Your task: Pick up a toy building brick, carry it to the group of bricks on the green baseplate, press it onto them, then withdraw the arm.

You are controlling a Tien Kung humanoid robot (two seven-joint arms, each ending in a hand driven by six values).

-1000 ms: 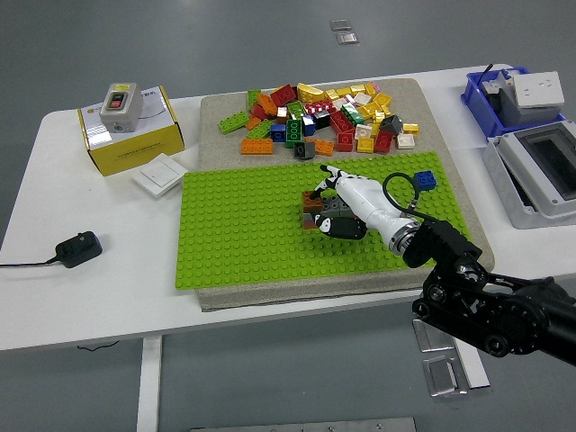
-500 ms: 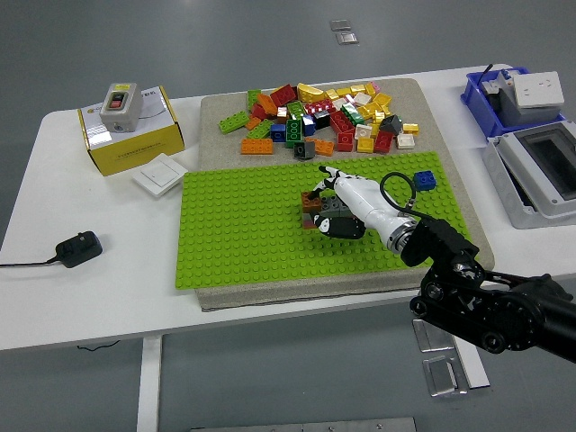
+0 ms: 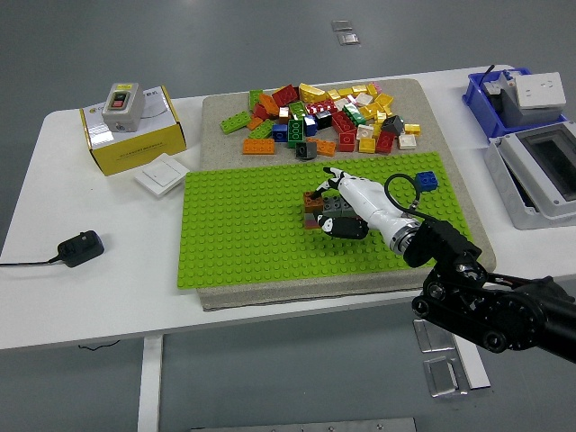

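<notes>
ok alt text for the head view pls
The right robot hand rests on a small brick cluster on a green baseplate. A loose brick pile lies behind it, a yellow box to the left.

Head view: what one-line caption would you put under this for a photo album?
Robot's right hand rests on the small group of bricks on the green baseplate, with the loose brick pile waiting behind.

One green baseplate (image 3: 243,234), one yellow box (image 3: 135,135), one white switch plate (image 3: 162,175), one black plug adapter (image 3: 79,247), two bins at right (image 3: 540,171).
</notes>
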